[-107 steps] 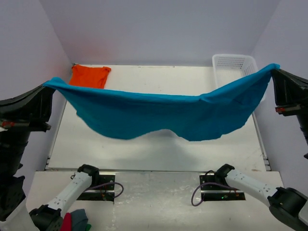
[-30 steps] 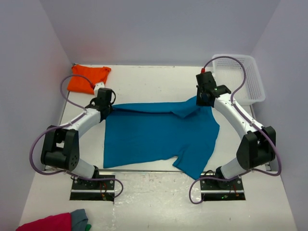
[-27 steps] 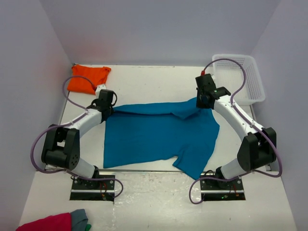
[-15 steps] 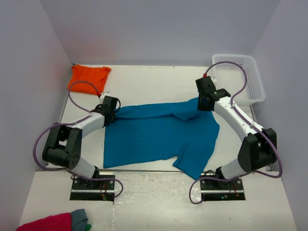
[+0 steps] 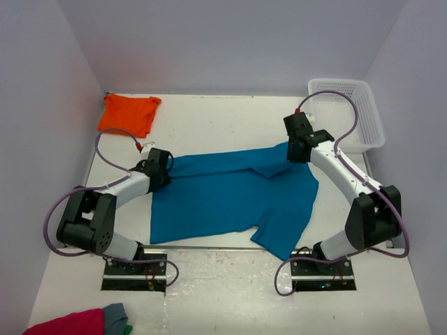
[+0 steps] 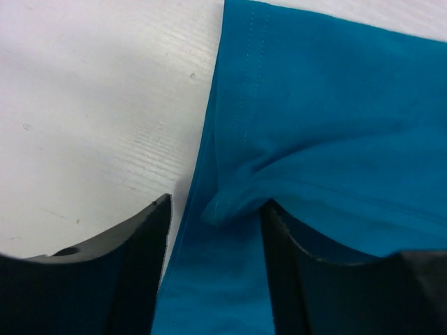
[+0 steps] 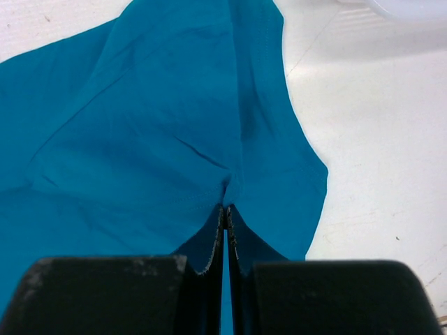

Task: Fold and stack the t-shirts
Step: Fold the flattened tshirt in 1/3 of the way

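Note:
The teal-blue t-shirt [image 5: 230,195] lies spread on the white table, its far edge folded over toward me. My left gripper [image 5: 163,167] is low over the shirt's far left corner. In the left wrist view this gripper [image 6: 216,216] is open, and a small ridge of teal cloth [image 6: 230,206] lies loose between the fingers [image 6: 133,265]. My right gripper [image 5: 296,149] sits at the far right corner. In the right wrist view it [image 7: 225,209] is shut, pinching a tuck of the teal shirt [image 7: 154,139]. The orange t-shirt [image 5: 127,114] lies folded at the far left corner.
A white mesh basket [image 5: 347,112] stands at the far right of the table. A crimson-pink cloth [image 5: 66,325] and a grey cloth [image 5: 116,315] lie off the table at the near left, beside the left arm's base.
The shirt, earlier held stretched in the air between both grippers, now lies on the table. My left gripper came far down, inward and nearer, and opened, letting go of its corner. The right gripper keeps its pinch.

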Robot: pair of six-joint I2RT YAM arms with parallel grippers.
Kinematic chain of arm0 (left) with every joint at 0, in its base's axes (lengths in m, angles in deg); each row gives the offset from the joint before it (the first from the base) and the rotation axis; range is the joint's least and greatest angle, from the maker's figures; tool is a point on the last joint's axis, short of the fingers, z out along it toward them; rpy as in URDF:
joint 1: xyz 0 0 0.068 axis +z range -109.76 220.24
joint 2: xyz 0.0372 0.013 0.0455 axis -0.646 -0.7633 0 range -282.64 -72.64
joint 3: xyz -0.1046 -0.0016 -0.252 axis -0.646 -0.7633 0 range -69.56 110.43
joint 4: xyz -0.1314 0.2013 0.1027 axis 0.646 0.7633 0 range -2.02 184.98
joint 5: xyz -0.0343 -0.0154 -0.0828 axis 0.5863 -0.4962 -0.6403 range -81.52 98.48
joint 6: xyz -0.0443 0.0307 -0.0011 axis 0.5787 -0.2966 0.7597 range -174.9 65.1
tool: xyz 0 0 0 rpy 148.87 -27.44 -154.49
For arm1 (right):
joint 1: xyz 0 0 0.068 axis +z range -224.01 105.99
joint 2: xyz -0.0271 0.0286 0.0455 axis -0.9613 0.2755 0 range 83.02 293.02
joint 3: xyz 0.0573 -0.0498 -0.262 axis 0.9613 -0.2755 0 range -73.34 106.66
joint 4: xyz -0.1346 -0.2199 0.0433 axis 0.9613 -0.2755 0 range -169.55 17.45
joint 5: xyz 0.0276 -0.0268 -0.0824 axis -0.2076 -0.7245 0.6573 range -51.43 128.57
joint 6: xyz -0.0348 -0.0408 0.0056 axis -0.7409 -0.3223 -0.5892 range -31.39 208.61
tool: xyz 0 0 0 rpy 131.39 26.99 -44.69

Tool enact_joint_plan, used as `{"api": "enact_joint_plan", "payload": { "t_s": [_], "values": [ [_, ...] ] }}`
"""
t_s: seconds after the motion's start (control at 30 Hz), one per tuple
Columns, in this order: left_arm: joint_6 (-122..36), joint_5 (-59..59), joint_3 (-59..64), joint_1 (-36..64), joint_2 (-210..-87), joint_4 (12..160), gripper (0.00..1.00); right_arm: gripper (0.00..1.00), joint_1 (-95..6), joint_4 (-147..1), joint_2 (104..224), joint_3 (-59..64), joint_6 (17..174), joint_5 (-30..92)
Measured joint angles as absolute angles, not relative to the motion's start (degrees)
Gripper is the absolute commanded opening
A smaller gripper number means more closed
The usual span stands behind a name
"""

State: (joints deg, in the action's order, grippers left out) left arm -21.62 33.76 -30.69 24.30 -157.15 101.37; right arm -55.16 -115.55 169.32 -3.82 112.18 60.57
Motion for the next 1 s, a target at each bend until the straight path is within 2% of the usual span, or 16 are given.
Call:
{"api": "enact_joint_plan", "payload": {
  "t_s": [0.03,0.07,0.1,0.43,0.63,0.67,0.7,0.77,0.87,0.9,0.93,1.0],
  "values": [
    [-21.3,33.5,-31.0,24.3,-156.3,101.5,0.64,0.00,-55.2,-115.6,169.3,-3.8,112.2,60.6],
    [-20.9,33.3,-31.0,24.3,-155.6,101.9,0.71,0.00,-55.2,-115.7,169.3,-3.8,112.2,60.6],
    [-20.3,32.9,-31.0,24.3,-154.4,102.2,0.72,0.00,-55.2,-115.7,169.3,-3.8,112.2,60.6],
    [-16.3,32.8,-31.0,23.6,-139.2,104.3,0.73,0.00,-55.2,-116.2,169.4,-6.2,112.6,61.8],
    [-16.3,32.6,-31.0,23.6,-137.9,104.5,0.73,0.00,-55.2,-116.6,170.5,-8.1,113.5,62.1],
    [-16.3,32.5,-30.9,23.6,-137.9,104.5,0.73,0.04,-55.2,-116.5,170.5,-8.9,113.5,61.8],
    [-16.3,32.5,-30.8,23.6,-137.9,104.5,0.73,0.29,-55.2,-116.4,170.5,-9.8,113.6,61.5],
    [-16.3,32.3,-30.5,23.6,-137.9,104.6,0.73,0.49,-55.2,-116.6,170.5,-11.5,114.2,60.9],
    [-16.4,31.8,-29.6,23.6,-138.2,104.6,0.73,0.62,-55.0,-116.6,169.8,-12.7,114.4,60.4],
    [-16.5,31.6,-29.3,23.6,-138.3,104.5,0.73,0.73,-55.0,-116.7,169.7,-12.7,114.5,60.4],
    [-16.6,31.4,-29.2,23.6,-138.3,104.4,0.73,0.77,-55.0,-116.5,168.9,-12.6,114.6,60.5],
    [-17.0,31.0,-28.8,23.6,-138.7,104.0,0.73,0.79,-55.0,-116.9,168.6,-10.7,114.0,60.3]
  ]
}}
